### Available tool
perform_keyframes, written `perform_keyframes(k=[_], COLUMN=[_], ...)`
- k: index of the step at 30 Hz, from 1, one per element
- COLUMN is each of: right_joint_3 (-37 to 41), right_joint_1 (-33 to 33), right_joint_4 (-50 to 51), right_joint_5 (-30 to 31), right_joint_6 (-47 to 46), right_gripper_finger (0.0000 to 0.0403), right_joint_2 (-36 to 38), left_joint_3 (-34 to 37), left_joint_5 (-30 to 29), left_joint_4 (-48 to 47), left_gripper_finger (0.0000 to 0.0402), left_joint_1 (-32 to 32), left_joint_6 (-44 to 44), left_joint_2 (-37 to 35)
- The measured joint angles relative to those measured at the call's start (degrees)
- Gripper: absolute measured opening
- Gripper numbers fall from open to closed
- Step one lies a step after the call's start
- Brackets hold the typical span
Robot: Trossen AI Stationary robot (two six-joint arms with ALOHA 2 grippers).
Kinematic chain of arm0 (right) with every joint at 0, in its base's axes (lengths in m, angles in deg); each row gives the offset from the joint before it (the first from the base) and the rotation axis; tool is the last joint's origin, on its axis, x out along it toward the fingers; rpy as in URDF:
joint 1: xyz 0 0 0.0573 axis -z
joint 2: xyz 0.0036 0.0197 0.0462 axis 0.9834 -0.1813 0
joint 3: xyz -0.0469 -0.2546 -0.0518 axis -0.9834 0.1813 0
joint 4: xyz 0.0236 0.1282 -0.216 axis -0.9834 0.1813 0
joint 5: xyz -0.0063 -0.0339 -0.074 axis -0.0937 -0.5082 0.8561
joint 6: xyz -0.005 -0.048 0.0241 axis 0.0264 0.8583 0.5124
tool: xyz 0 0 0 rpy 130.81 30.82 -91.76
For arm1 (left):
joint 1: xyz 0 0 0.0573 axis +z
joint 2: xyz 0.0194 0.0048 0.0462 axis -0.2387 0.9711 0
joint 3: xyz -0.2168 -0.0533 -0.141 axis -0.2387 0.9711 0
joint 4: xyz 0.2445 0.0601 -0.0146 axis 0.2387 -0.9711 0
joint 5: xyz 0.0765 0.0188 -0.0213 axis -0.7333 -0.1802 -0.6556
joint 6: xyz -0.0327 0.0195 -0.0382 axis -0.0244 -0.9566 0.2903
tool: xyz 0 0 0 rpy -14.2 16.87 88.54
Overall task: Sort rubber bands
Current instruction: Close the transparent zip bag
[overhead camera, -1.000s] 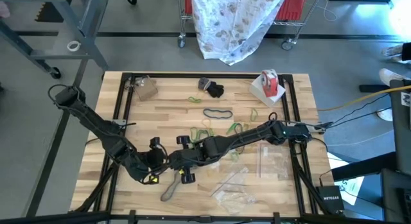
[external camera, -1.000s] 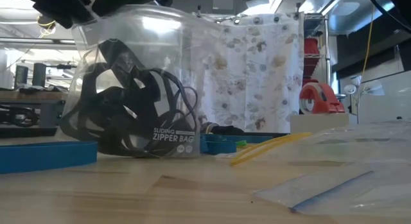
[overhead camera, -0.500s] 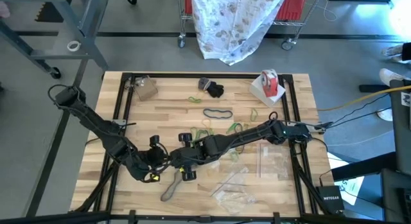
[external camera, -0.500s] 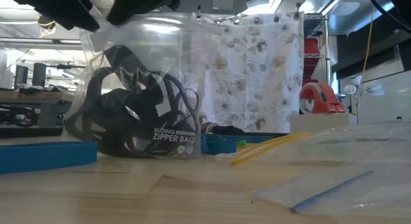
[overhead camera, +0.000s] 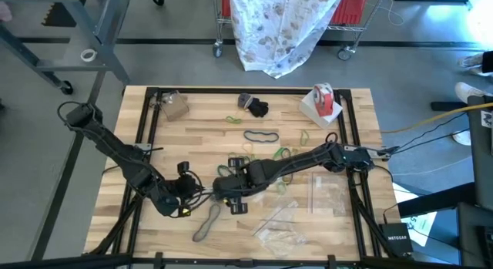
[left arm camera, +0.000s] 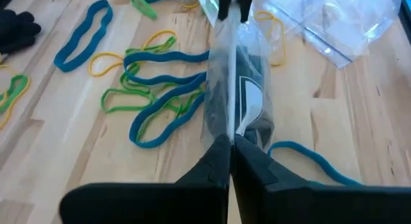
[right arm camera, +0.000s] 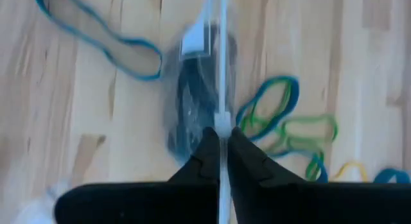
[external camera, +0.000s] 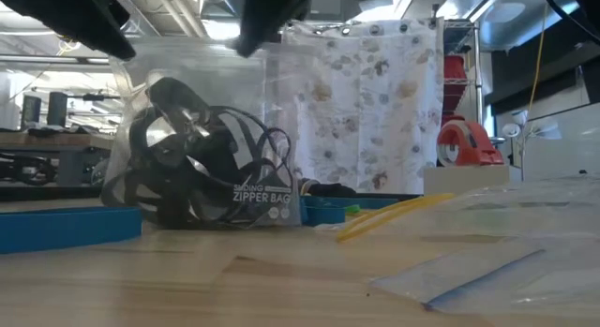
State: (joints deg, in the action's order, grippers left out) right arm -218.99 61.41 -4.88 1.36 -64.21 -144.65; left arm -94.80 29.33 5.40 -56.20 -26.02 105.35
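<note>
Both grippers pinch the top edge of one clear zipper bag (external camera: 202, 158) of black rubber bands (external camera: 183, 172): the left gripper (left arm camera: 230, 144) clamped tight at one end, the right gripper (right arm camera: 221, 144) at the slider partway along. Loose blue, green and yellow rubber bands (left arm camera: 160, 89) lie just beside the bag.

Two matte black, slender jointed arms (overhead camera: 115, 149) carry loose black cables; each gripper's tapered dark fingers (left arm camera: 221, 166) end in thin wedge-shaped tips.
</note>
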Motion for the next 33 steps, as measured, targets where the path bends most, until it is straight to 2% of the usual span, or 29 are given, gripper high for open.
perform_keyframes(k=[7, 10, 15, 21, 29, 33], right_joint_3=[-0.01, 0.17, 0.12, 0.12, 0.12, 0.10], right_joint_1=[-0.97, -1.37, -1.52, -1.38, -1.38, -1.02], right_joint_4=[7.90, 14.55, 18.31, 13.24, -7.16, -12.96], right_joint_5=[-1.37, -2.60, -2.40, -1.71, -0.37, 2.59], right_joint_6=[-4.59, -7.26, -11.49, -11.81, -3.67, -0.46], right_gripper_finger=[0.0008, 0.0008, 0.0009, 0.0009, 0.0010, 0.0010], right_joint_2=[1.01, 1.26, 1.82, 1.76, 1.97, 0.48], left_joint_3=[0.00, 0.19, 0.13, 0.13, 0.12, 0.11], left_joint_5=[0.22, 1.16, 0.93, 0.69, 0.53, 0.42], left_joint_4=[-1.99, -3.26, -2.54, -1.31, -1.03, -1.05], left_gripper_finger=[0.0000, 0.0000, 0.0000, 0.0000, 0.0000, 0.0000], left_joint_1=[-0.35, -0.44, -0.42, -0.26, -0.24, -0.24], left_joint_6=[0.84, 0.72, 0.96, 0.82, 0.49, 0.37], left_joint_2=[0.00, -0.03, -0.03, -0.25, -0.27, -0.27])
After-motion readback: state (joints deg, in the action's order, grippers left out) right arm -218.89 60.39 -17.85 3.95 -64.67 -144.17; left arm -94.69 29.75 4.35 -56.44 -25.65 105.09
